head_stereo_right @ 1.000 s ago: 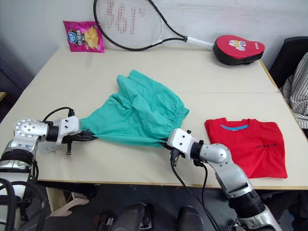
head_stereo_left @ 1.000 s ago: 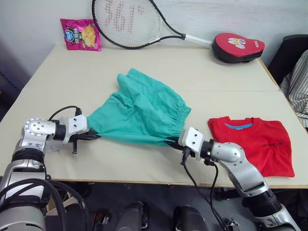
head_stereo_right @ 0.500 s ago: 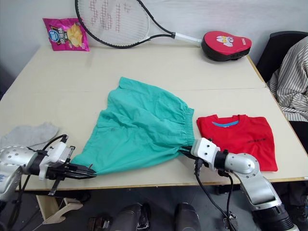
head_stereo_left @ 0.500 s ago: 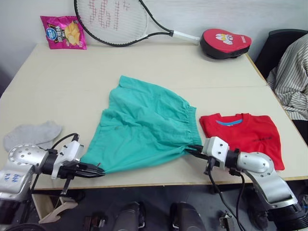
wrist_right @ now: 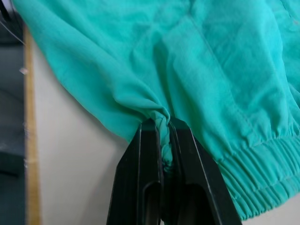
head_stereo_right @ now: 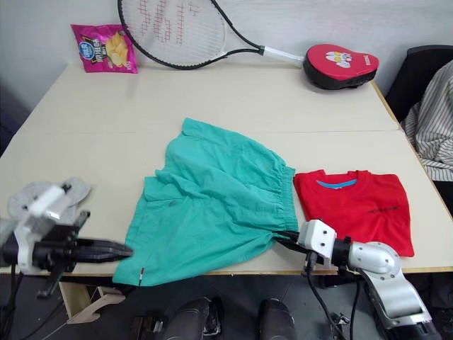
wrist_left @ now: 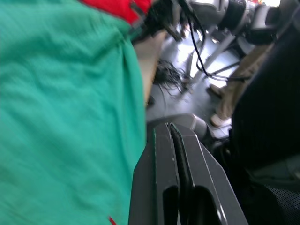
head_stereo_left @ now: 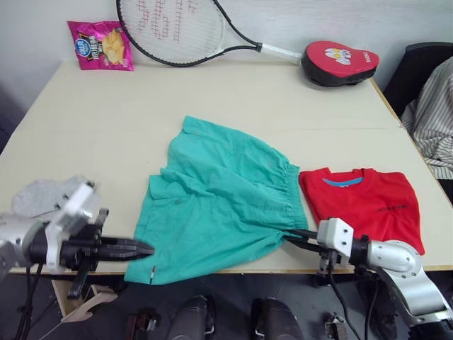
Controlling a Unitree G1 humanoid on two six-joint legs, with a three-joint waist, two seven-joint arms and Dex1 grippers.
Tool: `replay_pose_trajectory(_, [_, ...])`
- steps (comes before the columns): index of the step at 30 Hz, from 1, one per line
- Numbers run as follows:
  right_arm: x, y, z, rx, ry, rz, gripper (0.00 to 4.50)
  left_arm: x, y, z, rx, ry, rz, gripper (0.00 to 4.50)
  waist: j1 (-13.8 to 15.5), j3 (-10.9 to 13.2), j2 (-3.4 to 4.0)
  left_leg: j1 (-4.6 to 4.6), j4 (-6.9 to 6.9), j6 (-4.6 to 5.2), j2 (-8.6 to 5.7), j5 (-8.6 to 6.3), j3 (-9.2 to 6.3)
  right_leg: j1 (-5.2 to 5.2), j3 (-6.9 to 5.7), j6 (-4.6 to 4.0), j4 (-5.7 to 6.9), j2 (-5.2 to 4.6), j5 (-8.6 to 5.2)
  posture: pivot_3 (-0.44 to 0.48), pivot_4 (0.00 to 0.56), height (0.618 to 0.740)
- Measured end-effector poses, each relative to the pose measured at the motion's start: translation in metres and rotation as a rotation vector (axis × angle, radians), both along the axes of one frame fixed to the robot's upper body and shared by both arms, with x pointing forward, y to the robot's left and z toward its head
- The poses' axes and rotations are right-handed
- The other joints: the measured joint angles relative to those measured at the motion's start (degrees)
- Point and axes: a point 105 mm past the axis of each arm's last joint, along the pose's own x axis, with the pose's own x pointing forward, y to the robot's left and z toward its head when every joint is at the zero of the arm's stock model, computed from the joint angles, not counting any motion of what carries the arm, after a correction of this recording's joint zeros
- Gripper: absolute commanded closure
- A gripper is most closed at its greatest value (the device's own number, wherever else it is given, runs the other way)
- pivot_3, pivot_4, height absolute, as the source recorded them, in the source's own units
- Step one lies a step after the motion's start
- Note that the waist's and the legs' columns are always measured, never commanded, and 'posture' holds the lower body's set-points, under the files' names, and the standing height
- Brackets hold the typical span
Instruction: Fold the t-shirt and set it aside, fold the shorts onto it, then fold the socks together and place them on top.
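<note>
Eye views: shorts (head_stereo_left: pixel 223 198) spread mid-counter (head_stereo_left: pixel 106 127), near hem overhanging front edge; t-shirt (head_stereo_left: pixel 368 205) folded beside on right; socks (head_stereo_left: pixel 42 195) at left edge.
Left wrist: left tool (wrist_left: pixel 174 136) clenched, empty, just off shorts' hem.
Right wrist: right tool (wrist_right: pixel 161 129) pinching shorts near waistband.

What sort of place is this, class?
Probably a lab or office room set up for household chores: a plain table against a wall, clothes like the shorts, a tennis racket and snack bag.
</note>
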Motion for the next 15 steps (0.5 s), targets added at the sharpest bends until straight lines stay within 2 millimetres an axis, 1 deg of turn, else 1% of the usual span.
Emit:
replay_pose_trajectory(1, [0.003,-0.001,0.010,0.051,0.006,-0.019,4.50,0.013,0.000,0.013,-0.012,-0.063,0.006,4.45,0.2,0.0,0.01,0.00,0.00,-0.04,-0.01,0.04,0.00,-0.02,0.00,-0.01,0.04,0.00,0.00,0.000,0.150,0.740])
replay_pose_trajectory(2, [0.006,-0.001,0.020,0.082,-0.006,-0.030,4.50,0.021,0.002,0.022,-0.016,-0.114,0.016,4.45,0.2,0.0,0.00,0.00,-0.02,-0.07,-0.01,0.06,0.01,-0.07,0.03,-0.03,0.06,0.00,0.02,0.000,0.150,0.740])
replay_pose_trajectory(4, [0.012,-0.004,0.034,0.127,-0.014,-0.058,4.50,0.041,0.003,0.033,0.016,-0.206,0.027,4.45,0.2,0.0,0.00,0.03,-0.13,-0.09,-0.04,0.07,0.06,-0.10,0.06,-0.04,0.03,0.00,0.02,0.000,0.150,0.740])
replay_pose_trajectory(5, [0.013,-0.004,0.038,0.132,-0.018,-0.060,4.50,0.049,0.006,0.033,0.041,-0.237,0.039,4.45,0.2,0.0,-0.01,0.01,-0.22,-0.11,-0.05,0.08,0.10,-0.18,0.07,-0.04,0.01,0.00,0.02,0.000,0.150,0.740])
replay_pose_trajectory(6, [0.013,-0.004,0.039,0.129,-0.017,-0.060,4.50,0.058,0.010,0.028,0.098,-0.270,0.047,4.45,0.2,0.0,-0.01,-0.01,-0.35,-0.12,-0.06,0.09,0.24,-0.32,0.16,-0.06,0.02,0.01,0.01,0.000,0.150,0.740])
replay_pose_trajectory(7, [0.013,-0.004,0.038,0.127,-0.010,-0.062,4.50,0.064,0.014,0.019,0.153,-0.286,0.049,4.27,0.1,0.0,-0.01,-0.08,-0.46,-0.11,-0.06,0.09,0.40,-0.50,0.26,-0.09,0.03,0.04,-0.02,0.000,0.150,0.740])
replay_pose_trajectory(8, [0.013,-0.003,0.038,0.124,-0.008,-0.062,4.50,0.068,0.018,0.011,0.201,-0.295,0.050,4.07,0.0,0.0,-0.01,-0.15,-0.53,-0.09,-0.05,0.10,0.58,-0.68,0.32,-0.10,0.22,0.10,-0.02,0.000,0.150,0.740])
replay_pose_trajectory(9, [0.013,-0.002,0.037,0.120,-0.006,-0.057,4.50,0.072,0.023,-0.001,0.246,-0.298,0.050,3.86,-0.1,0.0,-0.03,-0.17,-0.61,0.17,-0.01,0.26,0.78,-0.79,0.37,-0.10,0.28,0.19,-0.02,0.000,0.150,0.740])
replay_pose_trajectory(10, [0.013,-0.001,0.036,0.108,-0.005,-0.049,4.50,0.073,0.025,-0.011,0.266,-0.311,0.041,3.55,-0.2,0.0,-0.03,-0.15,-0.61,0.26,0.07,0.33,0.96,-0.84,0.33,-0.09,0.28,0.30,-0.02,0.000,0.150,0.740])
replay_pose_trajectory(11, [0.013,0.001,0.034,0.097,-0.004,-0.041,4.50,0.073,0.025,-0.019,0.270,-0.311,0.030,3.20,-0.2,0.0,-0.09,-0.12,-0.57,0.28,0.14,0.32,1.09,-0.84,0.28,-0.08,0.26,0.38,-0.03,0.000,0.150,0.740])
replay_pose_trajectory(12, [0.013,0.004,0.032,0.081,-0.003,-0.034,4.50,0.071,0.023,-0.026,0.257,-0.325,0.014,2.97,-0.3,0.1,-0.17,-0.15,-0.51,0.31,0.18,0.30,1.11,-0.86,0.29,-0.07,0.23,0.38,-0.04,0.000,0.150,0.740])
replay_pose_trajectory(13, [0.013,0.005,0.031,0.077,-0.001,-0.029,4.50,0.070,0.023,-0.031,0.253,-0.326,0.008,2.64,-0.2,0.1,-0.25,-0.16,-0.40,0.35,0.23,0.24,1.13,-0.86,0.31,-0.06,0.25,0.39,-0.04,0.000,0.150,0.740])
replay_pose_trajectory(15, [0.014,0.010,0.031,0.070,-0.004,-0.018,4.50,0.060,0.030,-0.046,0.274,-0.340,-0.015,2.02,-0.7,0.2,-0.40,-0.15,-0.33,0.40,0.25,0.18,1.19,-0.85,0.64,-0.06,0.26,0.31,-0.04,0.000,0.150,0.740])
